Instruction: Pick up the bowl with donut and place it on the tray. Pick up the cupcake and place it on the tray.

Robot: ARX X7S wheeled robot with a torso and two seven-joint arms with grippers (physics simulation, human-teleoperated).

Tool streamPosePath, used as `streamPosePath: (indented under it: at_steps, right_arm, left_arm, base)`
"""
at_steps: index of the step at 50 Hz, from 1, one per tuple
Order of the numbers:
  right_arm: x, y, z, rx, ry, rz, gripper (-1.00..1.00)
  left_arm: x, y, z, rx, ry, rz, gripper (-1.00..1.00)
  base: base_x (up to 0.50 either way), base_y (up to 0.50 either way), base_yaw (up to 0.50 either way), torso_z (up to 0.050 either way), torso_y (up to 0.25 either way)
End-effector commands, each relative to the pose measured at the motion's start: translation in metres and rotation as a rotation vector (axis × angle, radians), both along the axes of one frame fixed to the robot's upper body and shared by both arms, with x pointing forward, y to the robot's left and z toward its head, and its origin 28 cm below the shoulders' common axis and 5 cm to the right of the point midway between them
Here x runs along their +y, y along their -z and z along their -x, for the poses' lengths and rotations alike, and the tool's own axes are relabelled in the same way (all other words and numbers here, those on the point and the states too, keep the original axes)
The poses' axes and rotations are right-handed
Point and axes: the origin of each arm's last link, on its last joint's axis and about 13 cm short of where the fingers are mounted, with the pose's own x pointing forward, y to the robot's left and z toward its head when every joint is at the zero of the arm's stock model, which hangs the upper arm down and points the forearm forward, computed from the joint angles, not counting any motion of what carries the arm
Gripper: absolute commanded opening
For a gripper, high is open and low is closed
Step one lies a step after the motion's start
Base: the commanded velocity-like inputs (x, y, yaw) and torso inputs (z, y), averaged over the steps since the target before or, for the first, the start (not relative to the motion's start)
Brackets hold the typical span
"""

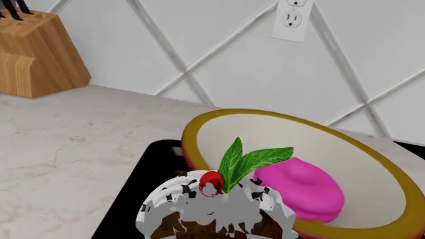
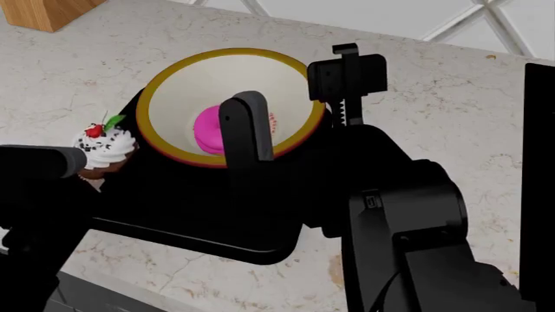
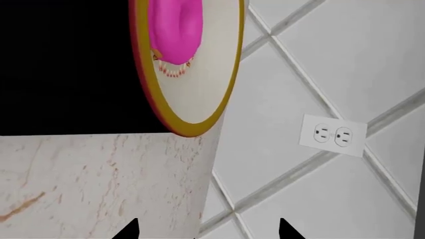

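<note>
The bowl (image 2: pixel 178 91) stands on the black tray (image 2: pixel 199 221) with the pink donut (image 2: pixel 206 127) inside it. It also shows in the left wrist view (image 1: pixel 371 174) with the donut (image 1: pixel 305 186), and in the right wrist view (image 3: pixel 199 84). The cupcake (image 2: pixel 106 151) is at the tray's left edge, at the tip of my left gripper (image 2: pixel 80 162). It fills the near part of the left wrist view (image 1: pixel 212 209), so the fingers are hidden. My right gripper (image 3: pixel 207 230) is open and empty, past the bowl's right rim (image 2: pixel 347 65).
A wooden knife block (image 1: pixel 37 50) stands at the back left by the tiled wall. A wall outlet (image 3: pixel 332 135) is behind the counter. A black appliance (image 2: pixel 539 162) stands at the right edge. A black arm part (image 2: pixel 247 127) overlaps the bowl in the head view.
</note>
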Motion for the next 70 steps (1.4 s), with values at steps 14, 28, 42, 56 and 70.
streamPosePath:
  at_steps: [14,28,42,56,70]
  right_arm:
    - [0.000,0.001,0.000,0.000,0.002,-0.003,1.00]
    - [0.000,0.001,-0.001,0.002,0.001,-0.002,1.00]
    - [0.001,0.001,0.001,0.001,-0.001,-0.005,1.00]
    - [0.001,0.000,0.001,-0.002,-0.003,-0.006,1.00]
    - [0.000,-0.002,0.005,-0.010,-0.003,-0.005,1.00]
  left_arm:
    - [0.002,0.012,-0.007,0.047,-0.026,0.021,-1.00]
    - [0.002,0.012,-0.007,0.056,-0.026,0.011,-1.00]
    - [0.000,0.005,-0.002,0.045,-0.014,0.006,1.00]
    - [-0.002,-0.008,0.012,0.006,-0.004,-0.007,1.00]
    - [-0.011,-0.048,0.053,-0.129,0.048,-0.011,1.00]
  base:
    - [0.00,0.00,0.00,0.000,0.000]
    - [0.00,0.00,0.00,0.000,0.000]
    - [0.00,0.00,0.00,0.000,0.000]
    - [0.00,0.00,0.00,0.000,0.000]
    - [0.00,0.00,0.00,0.000,0.000]
